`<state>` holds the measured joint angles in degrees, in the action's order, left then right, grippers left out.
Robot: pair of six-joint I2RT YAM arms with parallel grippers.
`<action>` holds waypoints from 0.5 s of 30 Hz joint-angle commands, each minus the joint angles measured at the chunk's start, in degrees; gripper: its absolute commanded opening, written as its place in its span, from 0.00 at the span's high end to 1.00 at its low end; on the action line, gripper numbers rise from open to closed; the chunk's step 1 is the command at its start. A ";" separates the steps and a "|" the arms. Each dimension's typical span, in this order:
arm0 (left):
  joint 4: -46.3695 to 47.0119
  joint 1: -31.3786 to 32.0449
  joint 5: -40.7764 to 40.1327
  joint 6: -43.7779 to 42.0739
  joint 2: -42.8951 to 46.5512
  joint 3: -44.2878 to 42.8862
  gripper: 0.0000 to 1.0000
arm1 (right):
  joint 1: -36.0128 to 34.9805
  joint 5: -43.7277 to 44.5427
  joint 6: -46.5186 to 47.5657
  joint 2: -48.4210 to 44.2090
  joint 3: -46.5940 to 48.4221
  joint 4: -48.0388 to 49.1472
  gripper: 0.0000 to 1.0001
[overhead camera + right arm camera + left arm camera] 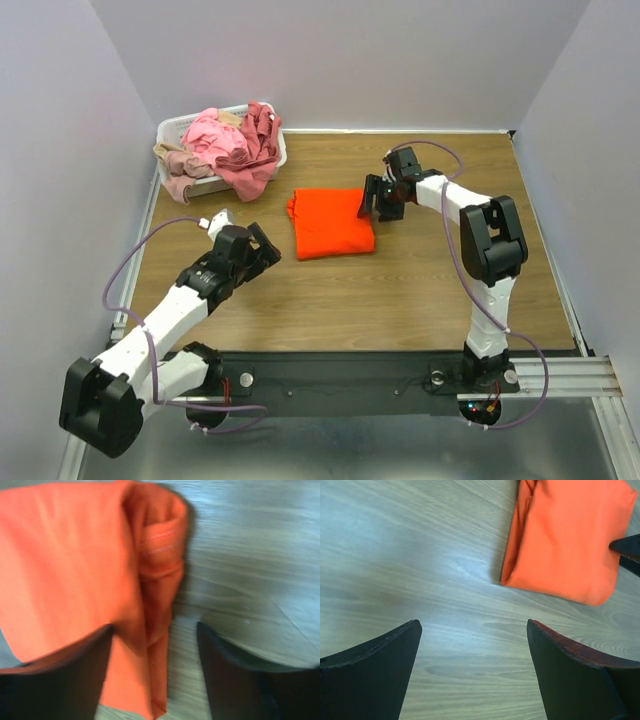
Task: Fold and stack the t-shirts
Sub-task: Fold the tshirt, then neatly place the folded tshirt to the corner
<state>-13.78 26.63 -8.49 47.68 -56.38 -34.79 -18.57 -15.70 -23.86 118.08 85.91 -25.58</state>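
Observation:
A bright orange t-shirt (330, 222) lies folded into a rectangle mid-table. My right gripper (378, 205) is at its right edge. In the right wrist view its jaws (155, 625) stand apart, straddling the rolled edge of the orange cloth (75, 565) without pinching it. My left gripper (262, 250) sits left of the shirt's near corner, open and holding nothing. In the left wrist view it (474, 625) has only bare wood between its fingers, with the orange shirt (570, 540) ahead to the right. Pink, maroon and beige t-shirts (232, 145) are heaped in the basket.
A white lattice basket (175, 126) stands at the back left, cloth spilling over its front rim. The wooden table (420, 290) is walled on three sides. A dark fingertip of the right gripper (627, 547) shows at the left wrist view's right edge.

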 commanded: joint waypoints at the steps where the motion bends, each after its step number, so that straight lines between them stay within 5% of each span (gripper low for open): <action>1: -2.56 0.17 -3.64 3.29 5.92 2.17 0.02 | -2.08 -1.87 -0.31 2.15 0.41 1.76 0.37; 7: -5.46 0.09 -3.72 4.61 8.92 3.67 0.02 | -2.35 -1.52 -1.37 2.50 -1.88 2.99 0.53; 15: -7.49 0.17 -4.25 6.19 11.82 5.78 0.01 | -2.44 -1.53 0.30 3.21 -0.66 3.17 0.88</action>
<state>-20.14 26.63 -10.85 52.64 -46.35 -29.95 -20.40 -17.45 -25.04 119.72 84.88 -22.65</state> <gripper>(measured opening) 0.985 0.160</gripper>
